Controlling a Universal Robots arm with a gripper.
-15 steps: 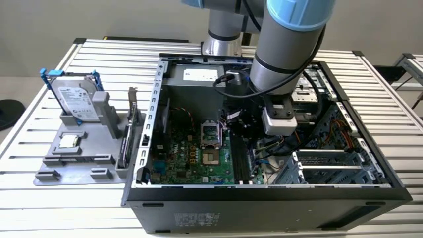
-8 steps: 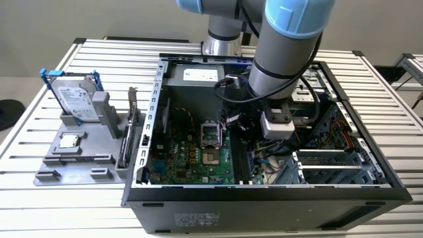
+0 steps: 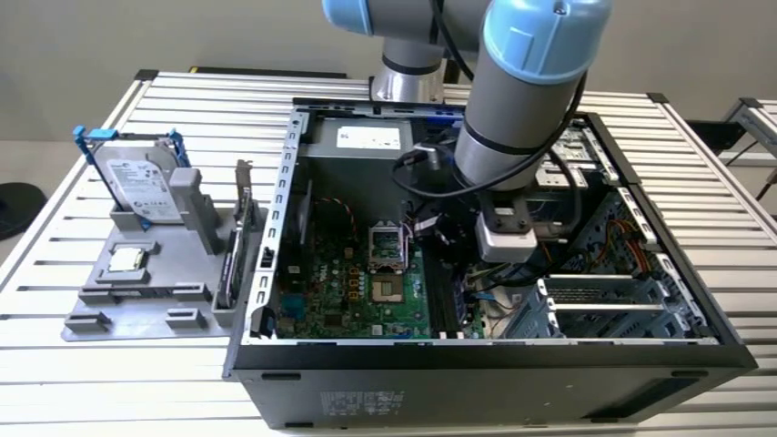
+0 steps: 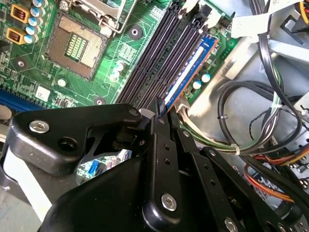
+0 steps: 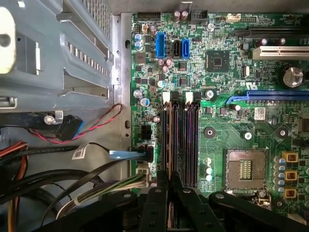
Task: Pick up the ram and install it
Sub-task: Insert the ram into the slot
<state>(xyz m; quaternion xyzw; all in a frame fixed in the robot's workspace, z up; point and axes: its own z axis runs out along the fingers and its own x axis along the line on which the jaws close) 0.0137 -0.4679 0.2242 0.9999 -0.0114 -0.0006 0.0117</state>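
The exterior view takes in the whole scene — the open computer case point(image 3: 486, 346) lying on the slatted worktop point(image 3: 73, 228), the arm reaching down into it, and, toward that view's left, a grey holder point(image 3: 146, 291) carrying a silver hard drive point(image 3: 134, 182) with blue rails. In that view the gripper point(image 3: 468, 273) is low over the green motherboard point(image 3: 352, 291), beside the processor socket point(image 3: 386, 246). The wrist views add the close detail. In the second wrist view the ram point(image 4: 188, 72) stands on edge in the outermost of the dark memory slots point(image 4: 154, 63), nearest the bundle of cables point(image 4: 251, 130), its blue-green face and white label showing. The jaws are drawn close together on the near end of the stick; the black fingertips point(image 4: 160, 108) pinch its top edge. In the first wrist view the fingertips point(image 5: 163, 180) straddle that same slot, with the socket point(image 5: 246, 169) off to one side.
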